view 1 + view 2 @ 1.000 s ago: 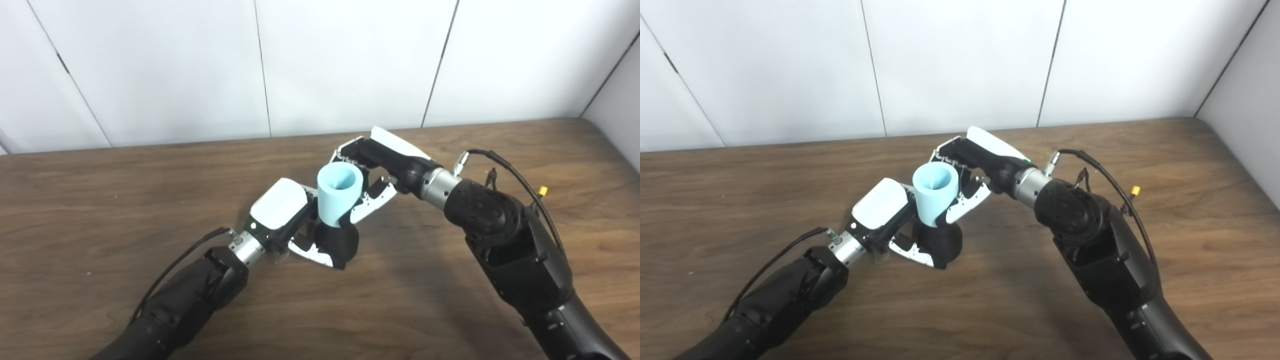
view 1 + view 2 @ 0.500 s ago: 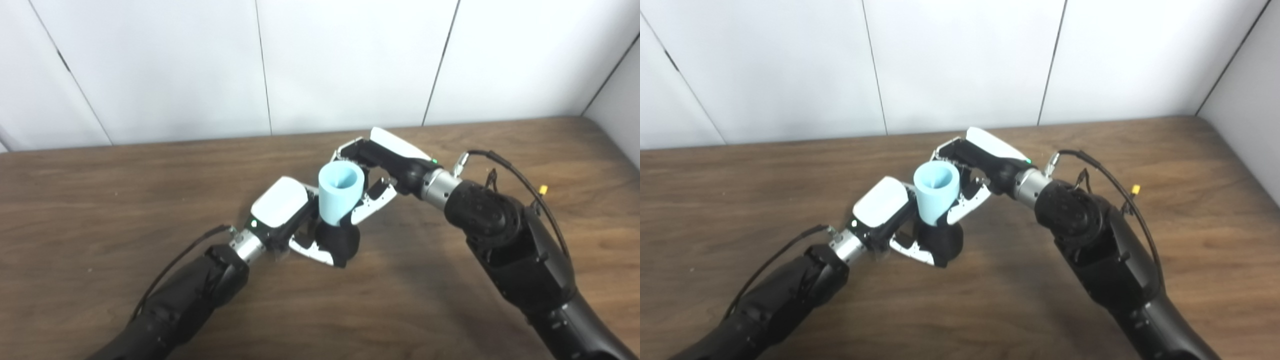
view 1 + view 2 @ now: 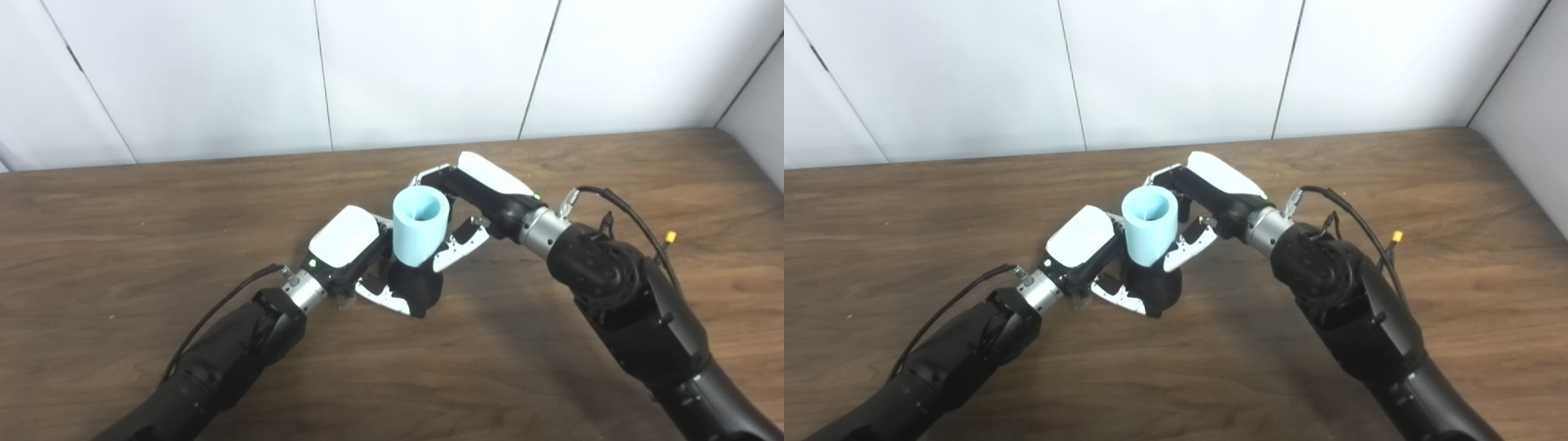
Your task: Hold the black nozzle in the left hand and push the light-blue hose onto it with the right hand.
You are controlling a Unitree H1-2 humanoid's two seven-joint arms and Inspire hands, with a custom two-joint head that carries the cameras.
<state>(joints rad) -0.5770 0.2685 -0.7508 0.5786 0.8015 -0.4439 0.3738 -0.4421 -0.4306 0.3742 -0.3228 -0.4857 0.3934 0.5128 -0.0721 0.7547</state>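
Both hands closed on the nozzle/hose stack at table centre, hose seated on top of nozzle.

Left hand (image 3: pixel 361 257) fingers wrapped round the black nozzle (image 3: pixel 415 289), thumb under it on the near side; the nozzle's base is at or just above the wooden table (image 3: pixel 122 257), contact not resolvable. Right hand (image 3: pixel 468 205) grips the light-blue hose (image 3: pixel 419 225), fingers curled behind the far side, thumb pressed on the near right side. Hose is a short open-topped cylinder, roughly upright with a slight tilt toward the camera, lower end meeting the nozzle top; how deep it overlaps is hidden. Hands close together, nearly touching beside the hose. Cable (image 3: pixel 631 214) loops off the right forearm. White panel wall (image 3: pixel 429 67) behind the table.
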